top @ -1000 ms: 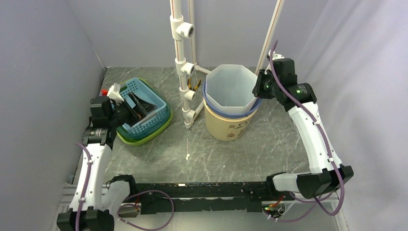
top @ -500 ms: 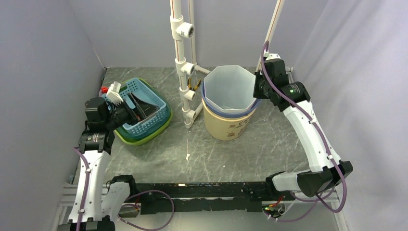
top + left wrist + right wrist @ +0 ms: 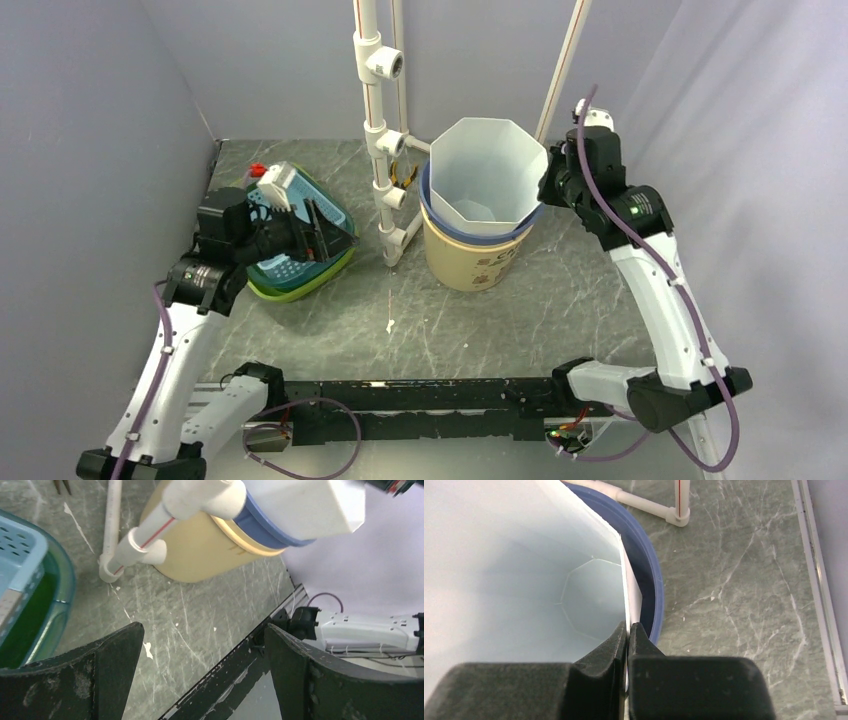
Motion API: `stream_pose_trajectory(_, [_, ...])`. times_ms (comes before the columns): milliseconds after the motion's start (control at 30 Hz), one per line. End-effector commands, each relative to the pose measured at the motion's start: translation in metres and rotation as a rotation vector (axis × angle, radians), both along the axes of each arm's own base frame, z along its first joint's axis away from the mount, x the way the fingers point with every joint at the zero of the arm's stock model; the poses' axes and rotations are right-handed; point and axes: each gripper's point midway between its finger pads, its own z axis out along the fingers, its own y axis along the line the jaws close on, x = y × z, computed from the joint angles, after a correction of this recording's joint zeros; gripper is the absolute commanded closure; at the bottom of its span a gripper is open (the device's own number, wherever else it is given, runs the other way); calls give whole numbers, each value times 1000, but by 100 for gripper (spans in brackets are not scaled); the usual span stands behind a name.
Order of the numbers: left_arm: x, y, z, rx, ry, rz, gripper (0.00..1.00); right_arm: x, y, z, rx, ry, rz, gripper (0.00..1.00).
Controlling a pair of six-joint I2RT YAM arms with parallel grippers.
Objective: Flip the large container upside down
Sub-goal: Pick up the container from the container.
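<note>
The bench [image 3: 470, 330] was grey, white-veined and scuffed, boxed in by pale lilac walls [image 3: 90, 150], with a white pipe frame [image 3: 375, 120] at the back. Beside it the large container [image 3: 487, 165] sat mouth-up, nested in a tan bucket [image 3: 470, 265], its rim pinched by the right end effector [image 3: 627, 635]. The left end effector [image 3: 200, 645] gaped wide near a blue basket [image 3: 272, 270].

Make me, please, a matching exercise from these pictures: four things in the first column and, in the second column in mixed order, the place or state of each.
Column one
1. white container
2. tan bucket
3. left gripper
4. blue basket

Column two
A. sits in a green tray
B. open, holding nothing
C. rim pinched by the right gripper
D. lowest of the nested stack, standing on the table

Pairs: 1-C, 2-D, 3-B, 4-A
</note>
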Motion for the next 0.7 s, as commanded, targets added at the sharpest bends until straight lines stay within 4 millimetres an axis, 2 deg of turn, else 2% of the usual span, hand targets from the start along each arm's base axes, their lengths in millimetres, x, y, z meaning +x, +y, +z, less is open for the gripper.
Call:
stream_pose_trajectory(0, [-4,-15,3,75,-49,-19,4,-14,5,58,156,-186,-6,100])
stream_pose_trajectory(200, [1,-32,1,95,-69,-20,4,-36,4,68,216,-272,31,100])
stream_pose_trajectory(467, [7,-44,7,85,-85,-61,4,-67,-21,86,248,-509,-5,100])
stream_pose_trajectory(667, [10,-63,12,37,-49,-153,4,-76,-25,96,283,-604,-1,100])
